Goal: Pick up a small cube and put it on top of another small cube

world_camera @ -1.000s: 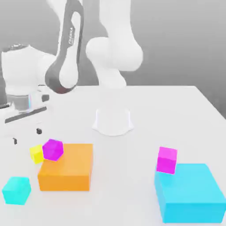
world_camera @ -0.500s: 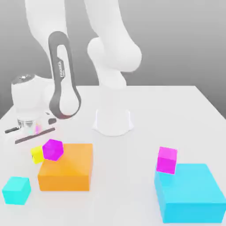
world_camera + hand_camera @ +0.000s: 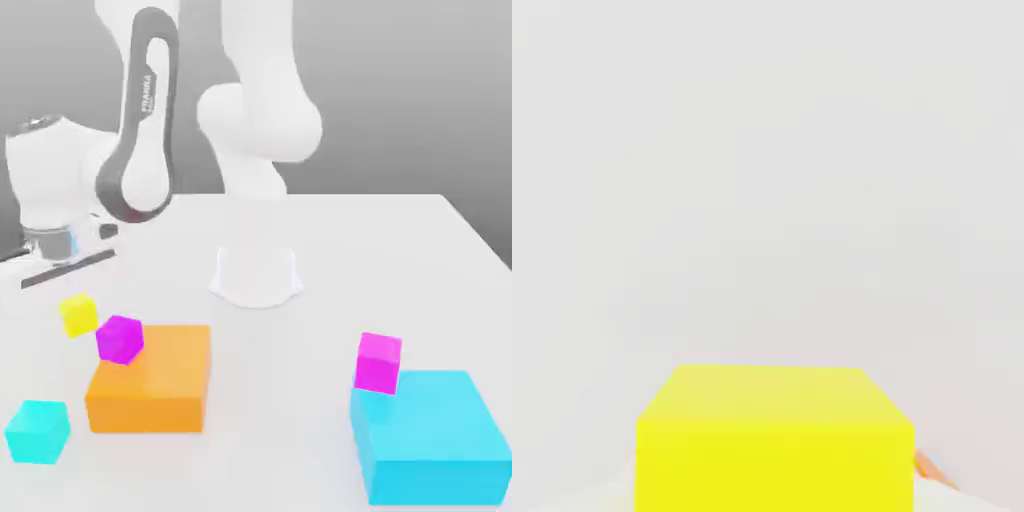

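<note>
The small yellow cube [image 3: 78, 314] hangs a little above the table at the exterior view's left, just under my gripper [image 3: 75, 298], which is shut on it. In the hand view the yellow cube [image 3: 774, 440] sits close up, above the white table. The small pinkish-magenta cube [image 3: 378, 362] rests far off at the exterior view's right, on the back left corner of a large cyan block [image 3: 428, 436]. My fingers are hard to make out in both views.
A purple-magenta cube [image 3: 120, 338] sits at the top left corner of the orange block [image 3: 150, 380], right beside the yellow cube. A small cyan cube [image 3: 37, 431] lies at the front left. The arm's white base [image 3: 256, 275] stands mid-table.
The gripper dropped onto the yellow cube beside the orange block, shut on it, and has risen with it; the cube now sits higher and apart from the purple-magenta cube.
</note>
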{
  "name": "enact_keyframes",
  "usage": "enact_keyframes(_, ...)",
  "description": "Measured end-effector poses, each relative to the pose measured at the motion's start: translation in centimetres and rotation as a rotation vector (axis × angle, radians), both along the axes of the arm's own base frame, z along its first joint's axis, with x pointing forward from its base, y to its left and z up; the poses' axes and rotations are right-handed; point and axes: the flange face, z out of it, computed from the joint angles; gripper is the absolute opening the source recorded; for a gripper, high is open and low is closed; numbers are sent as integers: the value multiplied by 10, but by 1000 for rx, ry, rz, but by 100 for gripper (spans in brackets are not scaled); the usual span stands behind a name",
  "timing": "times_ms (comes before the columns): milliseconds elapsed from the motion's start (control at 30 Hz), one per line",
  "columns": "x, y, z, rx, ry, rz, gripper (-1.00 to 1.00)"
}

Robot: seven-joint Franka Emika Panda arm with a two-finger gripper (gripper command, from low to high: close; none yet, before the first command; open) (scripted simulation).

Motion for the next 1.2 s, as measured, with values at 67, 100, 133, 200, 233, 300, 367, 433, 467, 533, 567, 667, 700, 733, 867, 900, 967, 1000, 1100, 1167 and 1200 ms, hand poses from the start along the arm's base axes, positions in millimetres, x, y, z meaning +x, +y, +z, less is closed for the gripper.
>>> enact_keyframes(67,16,2,12,15,-33,67,-100)
enact_keyframes(100,33,15,19,19,-46,129,-100)
enact_keyframes(133,49,28,26,23,-56,189,-100)
enact_keyframes(200,77,60,42,26,-72,310,-100)
enact_keyframes(233,91,80,49,28,-78,376,-100)
enact_keyframes(300,115,124,64,29,-84,514,-100)
enact_keyframes(367,130,173,75,26,-80,651,-100)
enact_keyframes(433,139,223,84,19,-71,787,-100)
enact_keyframes(467,140,248,88,14,-65,855,-100)
enact_keyframes(533,138,298,95,1,-51,990,-100)
enact_keyframes(567,135,323,98,-7,-43,1058,-100)
enact_keyframes(667,115,394,106,-38,-14,1258,-100)
enact_keyframes(700,107,414,107,-59,0,1305,-100)
enact_keyframes(733,104,423,102,-73,8,1328,-100)
enact_keyframes(867,101,431,63,-90,19,1348,-100)
enact_keyframes(900,100,432,53,-89,18,1350,-100)
enact_keyframes(967,99,433,45,-87,16,1351,100)
enact_keyframes(1000,99,433,45,-87,16,1351,100)
enact_keyframes(1100,99,433,45,-87,16,1351,100)
enact_keyframes(1167,99,433,45,-87,18,1351,100)
enact_keyframes(1200,100,432,52,-89,20,1350,100)
